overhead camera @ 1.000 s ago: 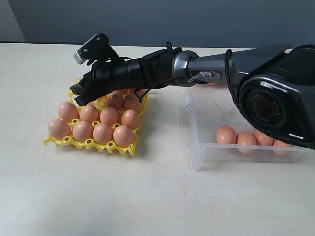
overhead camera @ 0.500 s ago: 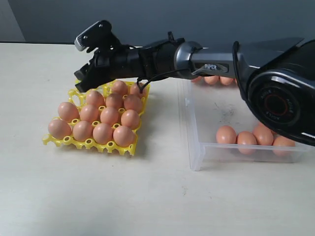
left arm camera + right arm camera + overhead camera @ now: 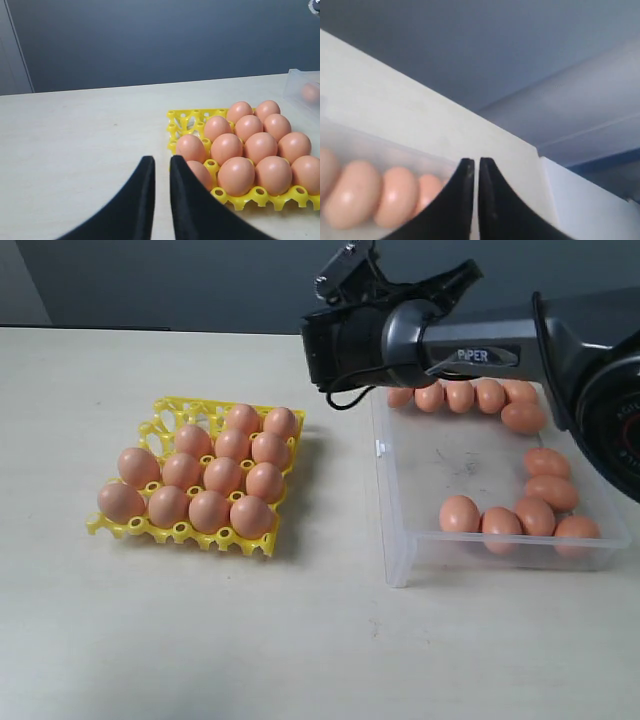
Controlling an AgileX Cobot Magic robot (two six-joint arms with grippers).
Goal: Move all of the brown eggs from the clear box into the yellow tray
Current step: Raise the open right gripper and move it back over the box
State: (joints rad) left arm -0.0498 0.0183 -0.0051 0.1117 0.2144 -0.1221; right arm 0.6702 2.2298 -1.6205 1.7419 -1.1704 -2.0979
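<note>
Pale table [image 3: 300, 640] is carrying the clear box [image 3: 392, 510], yellow tray [image 3: 165, 530] sitting beside it; left fingers [image 3: 140, 195] are sitting slightly open and right fingers [image 3: 460, 195] nearly shut, empty.

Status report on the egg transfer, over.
Left jaws slightly open, right jaws nearly shut, both empty: left gripper by yellow plastic egg tray, right gripper near clear plastic box. Brown oval eggs fill much of tray; more remain in box. Nothing between tray and box.

Lab-style test bench: bare pale tabletop [image 3: 200, 640], plain grey wall [image 3: 150, 280], robot arm [image 3: 500, 335].
</note>
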